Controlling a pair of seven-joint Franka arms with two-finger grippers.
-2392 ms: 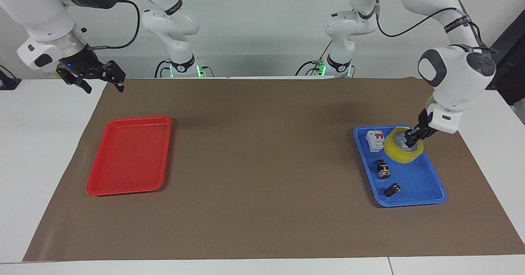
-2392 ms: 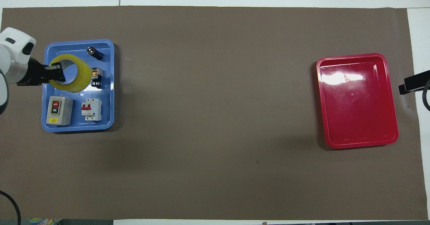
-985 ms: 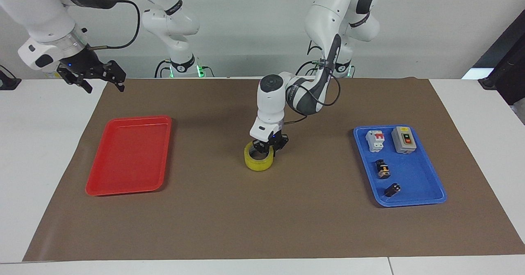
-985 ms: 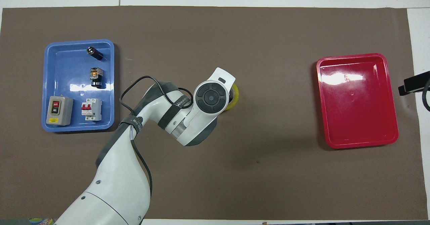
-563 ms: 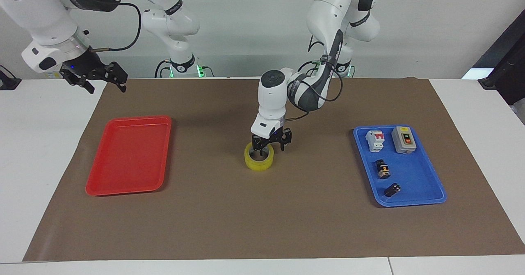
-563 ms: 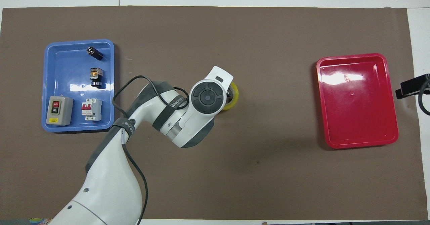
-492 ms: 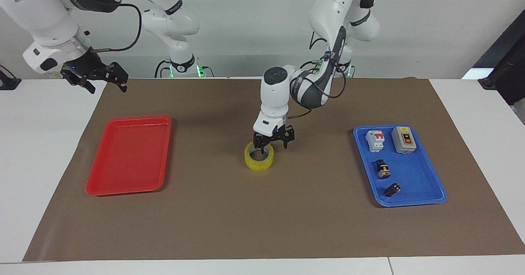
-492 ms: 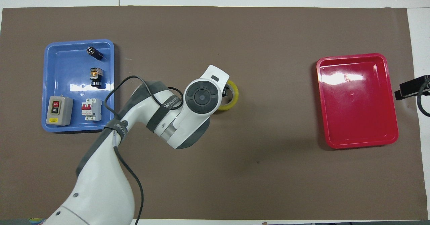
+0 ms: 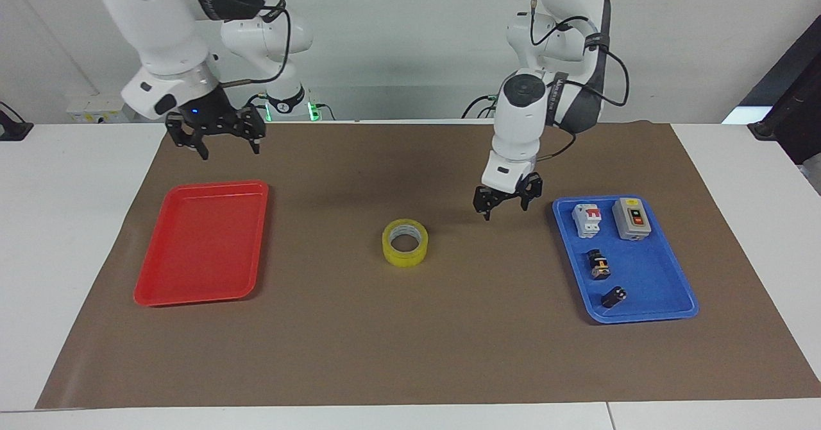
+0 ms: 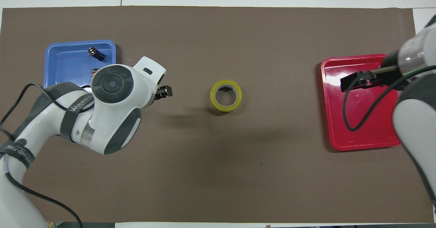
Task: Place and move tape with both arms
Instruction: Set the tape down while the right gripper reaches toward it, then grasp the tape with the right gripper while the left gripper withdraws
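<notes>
The yellow tape roll (image 9: 405, 258) lies flat on the brown mat at the table's middle, alone; it also shows in the overhead view (image 10: 239, 97). My left gripper (image 9: 505, 207) is open and empty, in the air over the mat between the tape and the blue tray (image 9: 648, 279). In the overhead view the left arm hides most of it; one fingertip (image 10: 166, 92) shows. My right gripper (image 9: 229, 151) is open and empty, in the air by the red tray (image 9: 199, 250).
The blue tray (image 10: 66, 59) holds a white breaker (image 9: 587, 219), a grey switch box (image 9: 632, 218) and two small black parts (image 9: 598, 264). The red tray (image 10: 361, 122) is empty. Two upright white arms with green-lit bases stand at the robots' end.
My left gripper has let go of the tape, risen and moved toward the blue tray. My right arm has swung in from the table's end toward the red tray. The tape has moved from the blue tray to the middle of the mat.
</notes>
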